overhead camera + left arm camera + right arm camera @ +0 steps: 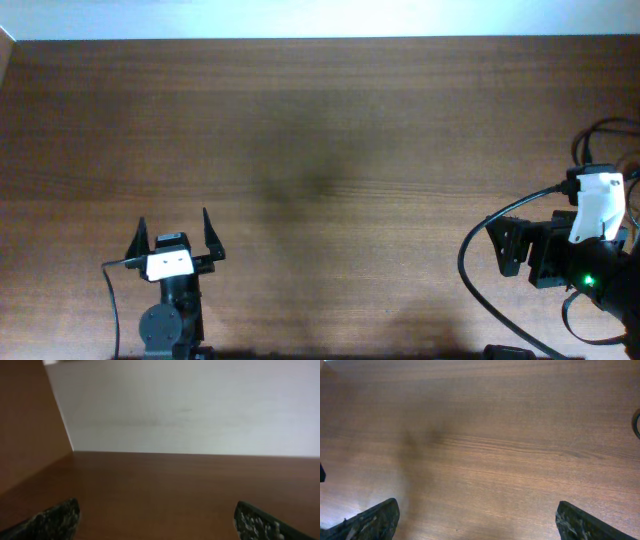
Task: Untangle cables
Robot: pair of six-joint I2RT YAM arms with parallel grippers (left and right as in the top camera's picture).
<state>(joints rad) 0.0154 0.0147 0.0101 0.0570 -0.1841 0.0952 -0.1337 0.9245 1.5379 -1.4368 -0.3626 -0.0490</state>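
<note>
No thin task cables show in any view. My left gripper (pixel 173 222) is open and empty at the near left of the wooden table (pixel 320 130), with its fingers pointing to the far edge. In the left wrist view its two fingertips (pixel 156 505) are spread wide over bare wood. My right gripper (pixel 498 248) is open and empty at the near right and points left. In the right wrist view its fingertips (pixel 477 503) are also spread wide over bare wood.
Thick black arm wires (pixel 478 235) loop around the right arm, with more at the right edge (pixel 603 132). A black curve (pixel 636 422) shows at the right edge of the right wrist view. A pale wall (pixel 190 405) rises behind the table's far edge.
</note>
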